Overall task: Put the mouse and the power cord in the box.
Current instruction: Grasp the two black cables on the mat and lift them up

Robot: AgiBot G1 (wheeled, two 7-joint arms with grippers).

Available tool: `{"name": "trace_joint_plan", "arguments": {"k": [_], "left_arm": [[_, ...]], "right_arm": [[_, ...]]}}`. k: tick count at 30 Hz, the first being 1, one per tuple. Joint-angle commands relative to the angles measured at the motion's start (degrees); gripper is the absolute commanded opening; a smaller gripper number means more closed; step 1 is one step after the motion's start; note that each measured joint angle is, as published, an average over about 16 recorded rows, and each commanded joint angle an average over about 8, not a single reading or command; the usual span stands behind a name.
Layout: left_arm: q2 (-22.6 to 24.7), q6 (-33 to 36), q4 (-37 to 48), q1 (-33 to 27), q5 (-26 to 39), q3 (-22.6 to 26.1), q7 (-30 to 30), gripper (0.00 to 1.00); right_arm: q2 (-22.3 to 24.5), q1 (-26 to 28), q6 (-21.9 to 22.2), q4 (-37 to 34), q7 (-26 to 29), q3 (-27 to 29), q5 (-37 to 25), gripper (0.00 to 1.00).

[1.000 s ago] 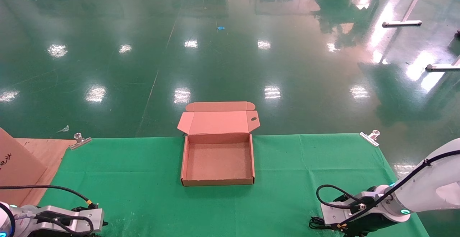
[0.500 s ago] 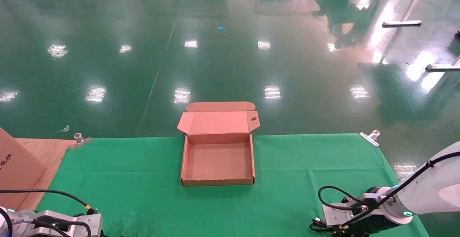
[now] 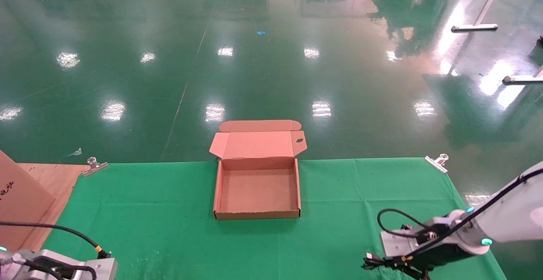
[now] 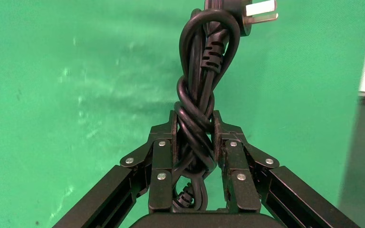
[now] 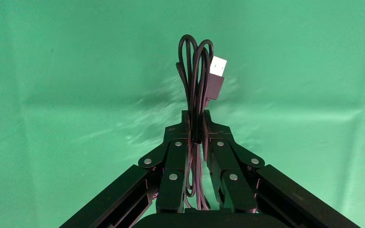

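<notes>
The box (image 3: 257, 215) sits open on the green cloth, lid folded back, nothing inside. In the left wrist view my left gripper (image 4: 194, 121) is shut on the power cord (image 4: 204, 52), a twisted thick black bundle whose pronged plug (image 4: 249, 12) sticks out past the fingertips. My right gripper (image 5: 196, 116) is shut on the mouse's thin looped cable (image 5: 192, 71) with its USB plug (image 5: 217, 71). The mouse body is hidden. In the head view the left wrist (image 3: 63, 268) is at the bottom left and the right wrist (image 3: 424, 246) at the bottom right, both in front of the box.
A brown cardboard sheet (image 3: 17, 199) leans on a wooden board at the far left. Metal clips (image 3: 94, 165) (image 3: 437, 162) pin the green cloth (image 3: 169, 212) at the back corners. The table's far edge runs just behind the box.
The left arm has moved toward the bottom left corner. The right arm has shifted slightly right, and the USB plug now shows beside it.
</notes>
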Motion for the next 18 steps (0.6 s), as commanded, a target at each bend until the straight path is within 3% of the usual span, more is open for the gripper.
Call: {"name": "trace_joint_plan", "arguments": {"k": [1,18], "left_arm": [[-0.2,2.4,-0.1,-1.0,0.3,0.2,-0.1,0.00],[6.9,8.5,-4.8,-15.6,0.2,0.1,-2.9,0.00]], "right_arm": [[0.3,0.8,-1.1,0.2,-0.7,0.3,0.4,0.00],[-2.6,14.5,-11.9,4.1,1.9,3.0,4.5,0.00]]}}
